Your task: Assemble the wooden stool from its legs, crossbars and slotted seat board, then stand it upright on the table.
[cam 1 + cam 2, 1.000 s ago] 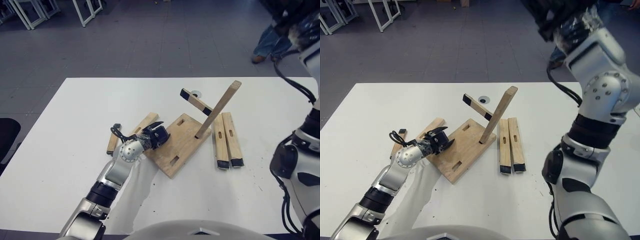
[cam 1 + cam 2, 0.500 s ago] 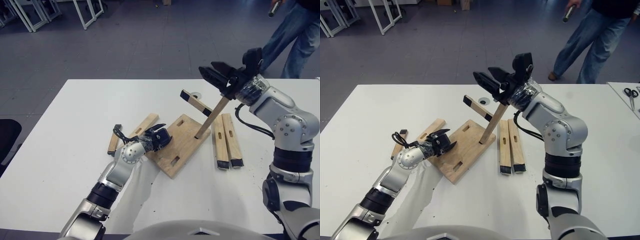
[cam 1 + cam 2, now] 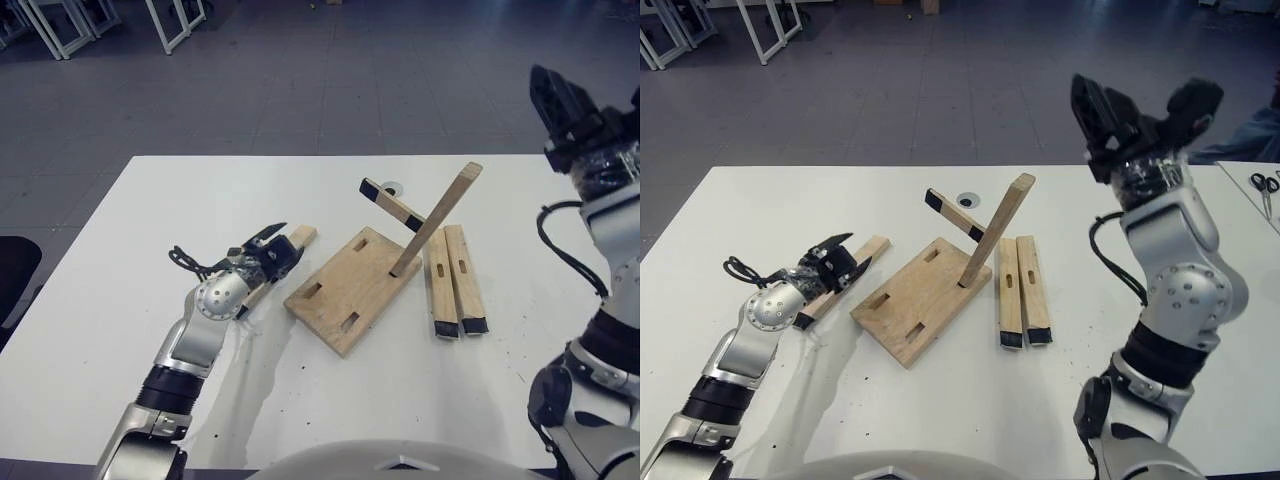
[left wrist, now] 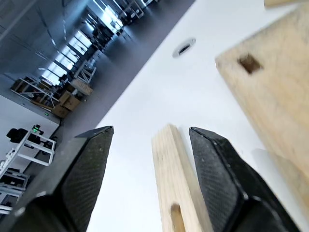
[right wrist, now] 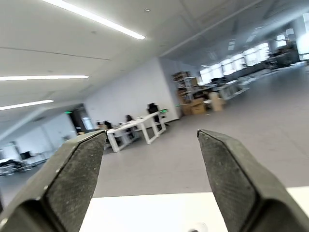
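Left gripper (image 3: pixel 272 246), wide open, is well above the pale slotted wooden leg (image 4: pixel 174 183) left of the flat seat board (image 3: pixel 345 290). Right gripper (image 3: pixel 1140 115): raised, open, empty.

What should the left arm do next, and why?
Probably move the left gripper to the seat board's left edge: its open fingers are well above the wooden leg, which lies flat on the table left of the seat board, ungripped. The right gripper is raised and open, away from the parts.
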